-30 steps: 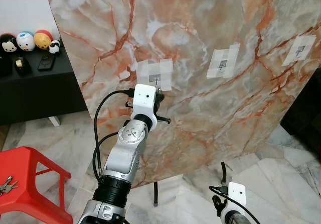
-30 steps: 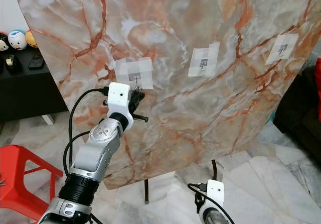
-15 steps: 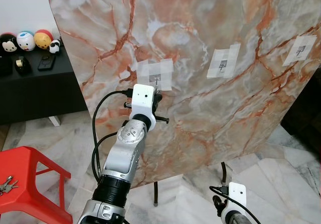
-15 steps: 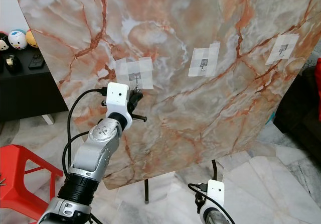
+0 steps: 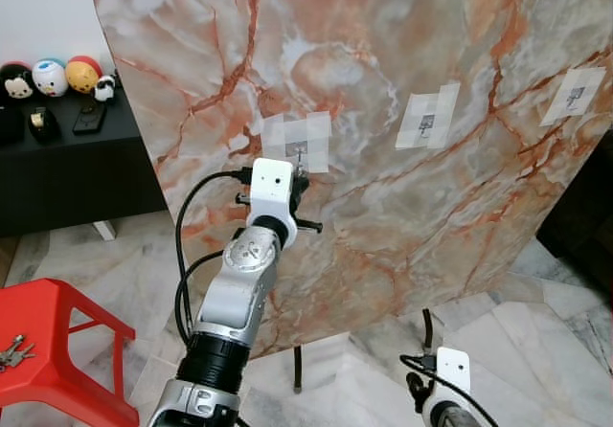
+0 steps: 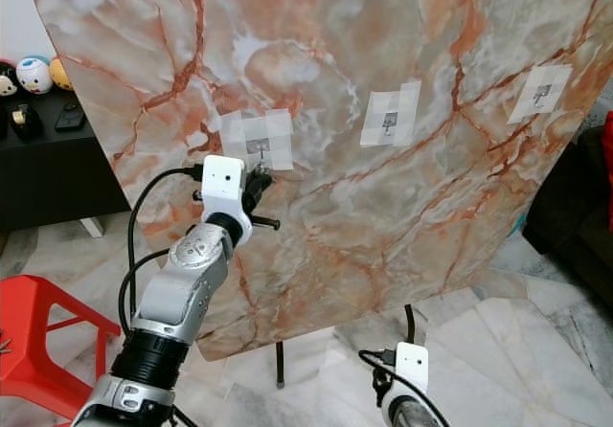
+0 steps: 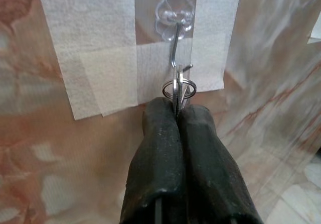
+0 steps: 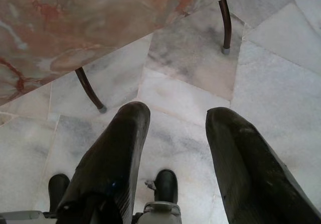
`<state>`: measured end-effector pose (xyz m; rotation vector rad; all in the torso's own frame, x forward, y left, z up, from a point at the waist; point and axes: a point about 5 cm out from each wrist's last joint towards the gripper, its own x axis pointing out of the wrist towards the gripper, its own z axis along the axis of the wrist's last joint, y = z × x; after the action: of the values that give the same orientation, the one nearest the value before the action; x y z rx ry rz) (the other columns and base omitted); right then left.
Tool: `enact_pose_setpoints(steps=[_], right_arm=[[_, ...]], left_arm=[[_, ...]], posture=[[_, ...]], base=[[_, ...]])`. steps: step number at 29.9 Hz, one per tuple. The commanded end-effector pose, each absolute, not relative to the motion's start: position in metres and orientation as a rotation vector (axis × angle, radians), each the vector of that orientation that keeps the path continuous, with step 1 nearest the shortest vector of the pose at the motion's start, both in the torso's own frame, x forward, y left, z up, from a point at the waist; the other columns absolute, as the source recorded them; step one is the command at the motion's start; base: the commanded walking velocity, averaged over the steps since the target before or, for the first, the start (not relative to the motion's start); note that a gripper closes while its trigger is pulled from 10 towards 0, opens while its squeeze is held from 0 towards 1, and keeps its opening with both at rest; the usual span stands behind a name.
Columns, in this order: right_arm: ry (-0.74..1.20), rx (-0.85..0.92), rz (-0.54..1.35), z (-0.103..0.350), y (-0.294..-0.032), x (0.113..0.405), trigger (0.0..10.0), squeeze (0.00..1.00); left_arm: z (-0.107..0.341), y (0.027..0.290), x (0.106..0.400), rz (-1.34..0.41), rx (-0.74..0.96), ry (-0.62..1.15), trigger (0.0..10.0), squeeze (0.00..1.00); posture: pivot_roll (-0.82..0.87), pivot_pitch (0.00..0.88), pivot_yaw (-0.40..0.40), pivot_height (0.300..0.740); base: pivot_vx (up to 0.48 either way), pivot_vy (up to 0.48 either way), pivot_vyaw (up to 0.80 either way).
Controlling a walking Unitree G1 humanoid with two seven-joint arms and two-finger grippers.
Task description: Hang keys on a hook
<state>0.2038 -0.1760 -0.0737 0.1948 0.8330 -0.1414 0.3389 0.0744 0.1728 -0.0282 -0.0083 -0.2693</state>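
Observation:
My left gripper is raised against the upright marble board and shut on the keys. Their silver key ring sticks out past the fingertips. The ring sits right at the upturned tip of the clear plastic hook, which is taped on with white tape. I cannot tell whether the ring is over the tip. From the head, the left gripper is just under that leftmost hook. My right gripper hangs low over the floor, open and holding nothing.
Two more taped hooks sit further right on the board. The board stands on thin dark legs. A red stool at lower left carries another bunch of keys. A black cabinet with toys stands behind.
My left gripper has edged slightly left and up beneath the hook. The right arm has stayed still.

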Motion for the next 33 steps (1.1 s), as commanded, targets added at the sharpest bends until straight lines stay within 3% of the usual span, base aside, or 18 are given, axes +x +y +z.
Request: enact_pose_setpoints(steps=[1, 33], right_arm=[[0.839, 0.195, -0.145, -0.074, -0.1761, 0.2036, 10.0, 0.0], [0.838, 0.195, -0.145, -0.0744, -0.1756, 0.2027, 10.0, 0.0]], left_arm=[[0.1839, 0.0693, 0.3395, -0.293, -0.039, -0.036, 10.0, 0.0], [0.1918, 0.0684, 0.3421, -0.282, -0.046, -0.052, 10.0, 0.0]], posture=[[0.09, 0.0, -0.061, 0.74], [0.09, 0.0, -0.061, 0.74]], base=[[0.0, 0.0, 0.0], [0.0, 0.0, 0.0]])
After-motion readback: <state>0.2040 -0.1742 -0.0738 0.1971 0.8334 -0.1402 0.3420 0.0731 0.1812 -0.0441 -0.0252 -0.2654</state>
